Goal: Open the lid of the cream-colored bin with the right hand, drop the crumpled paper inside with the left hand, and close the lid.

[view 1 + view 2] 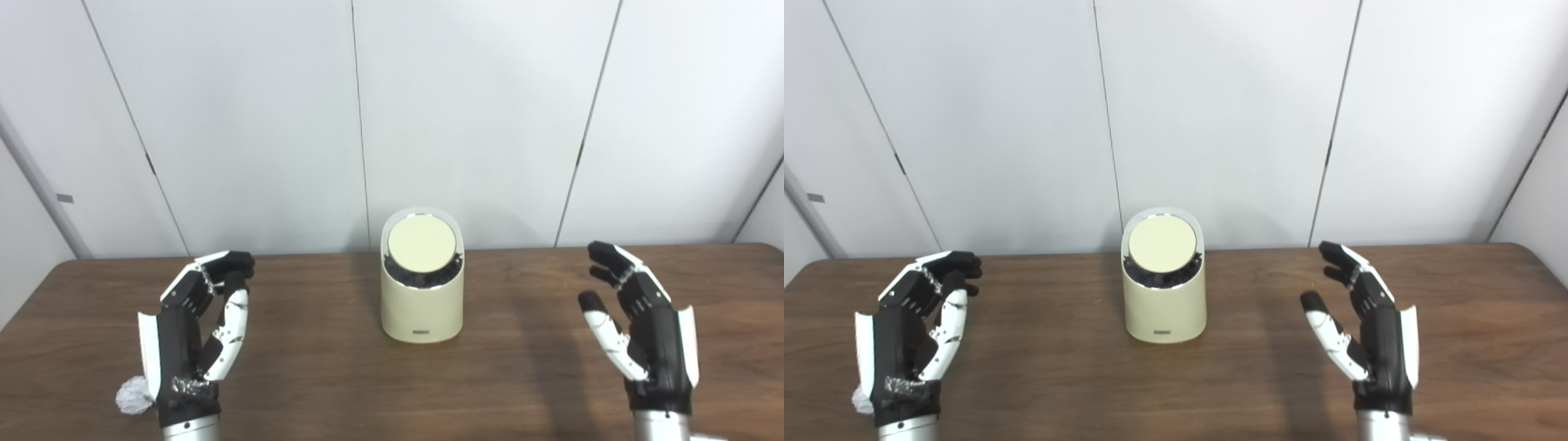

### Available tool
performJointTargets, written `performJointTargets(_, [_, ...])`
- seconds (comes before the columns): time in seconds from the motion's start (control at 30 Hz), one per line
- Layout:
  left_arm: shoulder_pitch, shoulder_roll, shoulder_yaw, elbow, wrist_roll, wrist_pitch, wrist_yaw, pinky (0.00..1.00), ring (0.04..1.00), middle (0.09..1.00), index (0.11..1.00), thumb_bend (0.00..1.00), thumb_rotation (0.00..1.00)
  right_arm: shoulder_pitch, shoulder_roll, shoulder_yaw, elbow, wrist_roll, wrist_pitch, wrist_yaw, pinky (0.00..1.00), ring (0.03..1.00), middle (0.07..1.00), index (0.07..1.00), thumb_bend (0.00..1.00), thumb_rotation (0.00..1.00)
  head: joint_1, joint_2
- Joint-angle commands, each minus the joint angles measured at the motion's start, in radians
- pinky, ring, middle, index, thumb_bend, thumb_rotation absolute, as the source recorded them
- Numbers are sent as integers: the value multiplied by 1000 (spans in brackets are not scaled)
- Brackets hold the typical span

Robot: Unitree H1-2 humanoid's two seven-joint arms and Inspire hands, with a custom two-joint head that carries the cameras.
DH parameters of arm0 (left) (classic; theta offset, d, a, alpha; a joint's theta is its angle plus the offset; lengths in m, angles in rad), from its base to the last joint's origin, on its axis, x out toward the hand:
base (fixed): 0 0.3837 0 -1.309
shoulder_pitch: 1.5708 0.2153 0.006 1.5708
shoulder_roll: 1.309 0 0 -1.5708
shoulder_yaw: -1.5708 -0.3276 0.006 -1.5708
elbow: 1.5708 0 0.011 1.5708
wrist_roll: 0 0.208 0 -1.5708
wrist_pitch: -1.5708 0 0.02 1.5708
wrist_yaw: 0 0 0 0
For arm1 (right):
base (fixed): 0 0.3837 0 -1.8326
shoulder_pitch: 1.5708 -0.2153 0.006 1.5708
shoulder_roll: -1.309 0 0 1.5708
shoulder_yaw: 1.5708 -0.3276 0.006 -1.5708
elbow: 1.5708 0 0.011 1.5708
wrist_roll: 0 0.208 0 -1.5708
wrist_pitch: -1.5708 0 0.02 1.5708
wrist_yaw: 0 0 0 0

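Nearest the camera, a small white crumpled paper ball is seen on the brown wooden table, just beside the left hand, which holds nothing, its fingers loosely curled. The right hand is held spread and empty, well apart from the cream-colored cylindrical bin at mid-table. Its round cream lid appears shut, so the opening step is judged not yet begun; a reach by the right hand to the lid is called for. Bare table lies on both sides of the bin, and the paper sits near the front edge.
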Motion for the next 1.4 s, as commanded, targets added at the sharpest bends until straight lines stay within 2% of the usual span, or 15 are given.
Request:
performJointTargets(0.0, [-25,-6,-6,-17,15,-31,6,508,599,617,597,249,419,-97,-6,19,-85,-54,60,24,784,852,837,802,531,653,0,0])
performJointTargets(0.1, [-27,-10,-10,-16,22,-32,8,509,600,618,598,245,427,-154,-19,42,-142,-91,160,65,789,872,860,824,579,714,1,-3])
performJointTargets(0.27, [-32,-18,-13,-13,20,-36,9,503,597,617,598,233,405,-285,-31,99,-247,-218,423,167,804,896,884,861,756,829,4,-8])
performJointTargets(0.33, [-33,-23,-14,-11,23,-37,11,503,599,616,598,236,404,-333,-40,118,-256,-230,488,205,840,933,929,907,810,859,8,-11])
performJointTargets(0.4, [-33,-29,-16,-11,20,-36,12,503,597,615,597,241,404,-379,-42,131,-245,-223,533,232,835,919,955,943,826,845,9,-12])
performJointTargets(0.43, [-33,-31,-16,-12,18,-36,12,505,597,616,598,239,403,-406,-43,140,-230,-228,553,243,777,871,963,956,853,827,10,-14])
performJointTargets(0.47, [-34,-33,-17,-11,19,-37,13,505,596,615,598,237,400,-427,-46,149,-215,-236,567,252,738,863,969,961,864,813,12,-15])
performJointTargets(0.5, [-34,-34,-18,-10,19,-39,13,504,595,616,598,236,398,-450,-52,163,-196,-251,576,260,713,865,975,965,868,803,15,-15])
performJointTargets(0.63, [-33,-43,-18,-15,22,-37,15,507,598,616,598,249,402,-509,-70,211,-101,-278,558,267,806,950,998,978,846,780,19,-13])
performJointTargets(0.77, [-30,-51,-21,-23,32,-37,15,504,596,613,596,246,398,-565,-91,274,-14,-344,569,282,864,982,1000,999,862,777,23,-13])
performJointTargets(0.87, [-30,-55,-22,-22,37,-39,15,508,597,615,596,241,391,-595,-94,301,49,-370,570,282,916,995,1000,995,834,725,25,-13])
performJointTargets(1.03, [-31,-59,-23,-21,47,-43,20,513,601,620,599,235,388,-625,-88,314,162,-392,552,256,941,996,999,988,840,629,29,-12])
performJointTargets(1.37, [-33,-61,-26,-18,47,-43,19,512,604,621,599,232,389,-663,-75,335,368,-426,539,203,958,1000,1000,979,976,536,24,-18])
